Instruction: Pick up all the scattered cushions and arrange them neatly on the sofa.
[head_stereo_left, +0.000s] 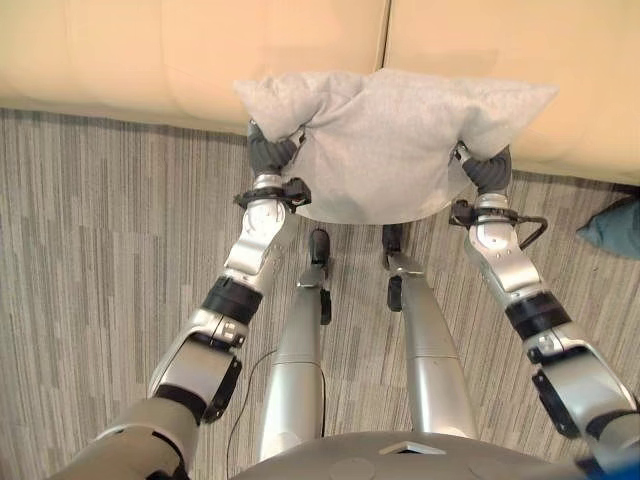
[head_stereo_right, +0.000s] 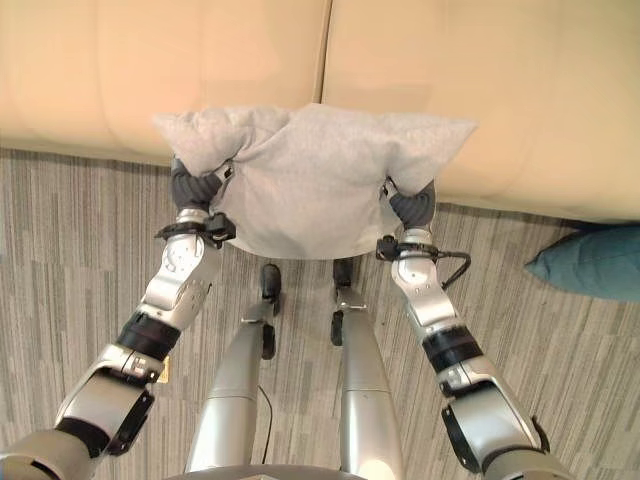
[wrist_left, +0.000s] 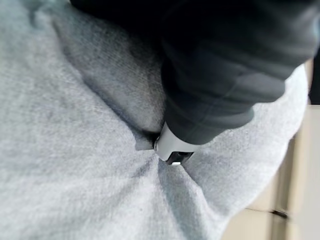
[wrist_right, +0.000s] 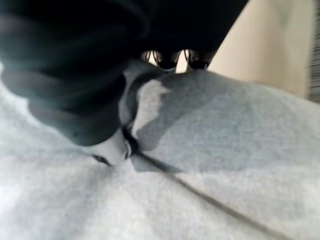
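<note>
1. the grey cushion (head_stereo_left: 385, 145) is held up between the left hand (head_stereo_left: 268, 148) and right hand (head_stereo_left: 487, 168), just in front of the sofa (head_stereo_left: 180, 55) seat edge, not yet set down.
2. each hand's thumb presses into the cloth; whether the fingers are curled round it i cannot tell.
3. a teal cushion (head_stereo_right: 595, 262) lies on the floor (head_stereo_left: 100, 230) beside the sofa, still to collect.
4. judged: early, nothing arranged on the sofa yet.

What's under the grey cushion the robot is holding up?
Under the grey cushion you can see striped floor, and behind it the sofa. Each robot hand, left and right, digs into its sides; their fingers are mostly covered.
</note>
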